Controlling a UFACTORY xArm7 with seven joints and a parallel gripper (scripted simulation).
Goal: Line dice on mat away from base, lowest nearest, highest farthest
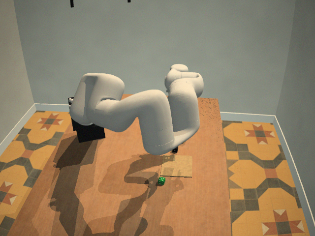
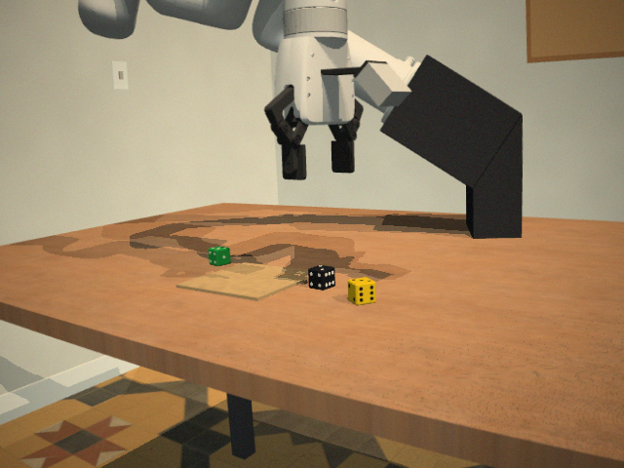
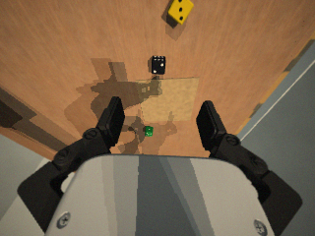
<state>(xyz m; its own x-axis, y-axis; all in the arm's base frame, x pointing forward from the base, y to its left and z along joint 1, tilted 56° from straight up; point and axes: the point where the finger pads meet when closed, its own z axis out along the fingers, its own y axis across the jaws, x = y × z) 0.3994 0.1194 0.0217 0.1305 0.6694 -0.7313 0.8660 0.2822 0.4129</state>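
A tan square mat lies flat on the wooden table. A green die sits on the table just off one mat edge. A black die sits on the table just off the opposite edge. A yellow die lies a little beyond the black one. No die is on the mat. My gripper is open and empty, high above the mat. In the top view the arm hides the gripper.
The robot's black base block stands at the table's far side from the mat. The table's edge runs well to the right of the mat and the green die in the wrist view. Arm shadows cross the table.
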